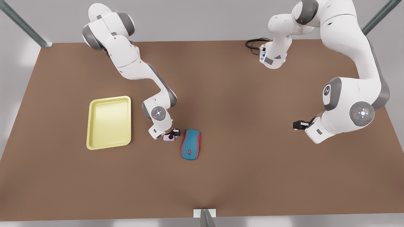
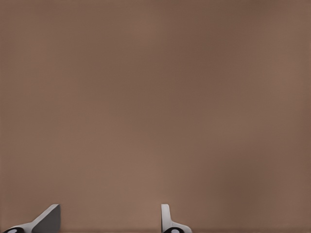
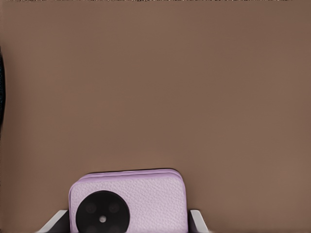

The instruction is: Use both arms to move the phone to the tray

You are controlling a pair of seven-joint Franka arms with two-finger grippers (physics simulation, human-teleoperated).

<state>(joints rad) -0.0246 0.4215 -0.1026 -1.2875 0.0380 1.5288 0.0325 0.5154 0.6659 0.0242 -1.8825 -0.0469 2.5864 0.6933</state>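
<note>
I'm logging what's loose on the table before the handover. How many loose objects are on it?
3. The tray lies toward the front view's left. The phone sits between the right pincer's fingers. The mouse lies just beside it, on the side away from the tray.

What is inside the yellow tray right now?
Nothing: the tray shows a bare pale floor. The phone sits outside it at the right pincer; the left pincer waits apart.
</note>
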